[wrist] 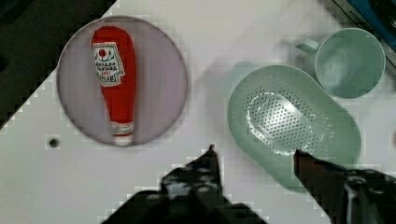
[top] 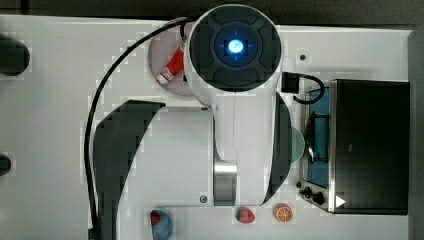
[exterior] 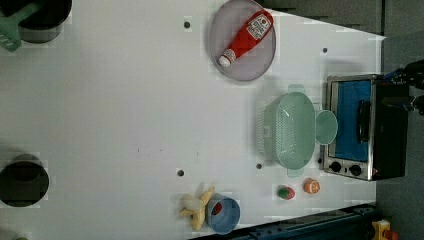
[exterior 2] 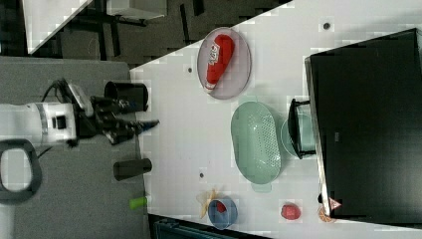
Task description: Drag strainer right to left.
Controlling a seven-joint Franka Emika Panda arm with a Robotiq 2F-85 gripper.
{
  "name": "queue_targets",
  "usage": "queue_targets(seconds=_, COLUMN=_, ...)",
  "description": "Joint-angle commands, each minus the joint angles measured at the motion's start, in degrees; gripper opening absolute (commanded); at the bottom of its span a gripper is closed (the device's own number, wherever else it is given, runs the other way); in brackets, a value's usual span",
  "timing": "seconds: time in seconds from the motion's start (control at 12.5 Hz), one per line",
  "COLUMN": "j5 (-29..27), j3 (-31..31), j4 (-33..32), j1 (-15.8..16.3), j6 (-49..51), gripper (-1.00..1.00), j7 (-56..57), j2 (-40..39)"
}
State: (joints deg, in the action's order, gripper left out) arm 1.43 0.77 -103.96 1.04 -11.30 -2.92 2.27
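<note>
End effector (wrist: 254,154) is open, fingers (wrist: 210,161) spread, nothing between them. In the wrist view it hangs above the white worktop (exterior: 125,110) without touching anything. In the right view the end effector (exterior 2: 142,124) is well apart from the things on the worktop, off toward the right view's left.

Strainer (wrist: 294,123), pale green and oval with lots of small holes, sits upright on the worktop just ahead of the fingertips in the wrist view; one fingertip overlaps its rim in the picture, but it's above it, no contact. In the left view the strainer (exterior: 290,131) is near the left view's right side, close to the toaster oven (exterior: 367,127). Right view: strainer (exterior 2: 255,142) between the plate and the blue bowl.

Mug (wrist: 350,61), pale green and round with a small handle, sits just past the strainer from the end effector, touching or nearly touching its rim; can't tell which. In the left view the mug (exterior: 326,127) is wedged between strainer and oven front.

Grey plate (wrist: 81,70) with a red ketchup bottle (wrist: 114,86) lying on it is ahead of the other finger, apart from the strainer.

Farther off, left view: blue bowl (exterior: 223,215), banana (exterior: 196,206), strawberry (exterior: 285,192), orange slice (exterior: 312,186) along the worktop edge.
</note>
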Motion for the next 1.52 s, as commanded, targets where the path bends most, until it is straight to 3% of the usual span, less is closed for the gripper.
queue_targets(seconds=0.08, j5=1.91, j3=4.24, j4=-21.84, j1=-0.08, j6=10.2, gripper=0.6, j7=-5.9, j2=32.16)
queue_targets(seconds=0.24, j5=1.9, j3=4.23, j4=-21.94, j1=-0.08, j6=10.12, gripper=1.0, j7=-5.91, j2=31.93)
queue_targets(seconds=0.56, j5=1.89, j3=4.14, j4=-24.09, j1=-0.06, j6=4.88, gripper=1.0, j7=-6.49, j2=27.92)
queue_targets(seconds=0.88, j5=1.87, j3=4.13, j4=-31.16, j1=-0.06, j6=-9.78, gripper=1.0, j7=-11.9, j2=20.04)
queue_targets(seconds=1.2, j5=1.87, j3=4.05, j4=-36.84, j1=-0.01, j6=-29.1, gripper=1.0, j7=-21.5, j2=8.23)
queue_targets(seconds=1.52, j5=1.87, j3=3.67, j4=-37.05, j1=0.1, j6=-42.76, gripper=1.0, j7=-26.99, j2=-5.06)
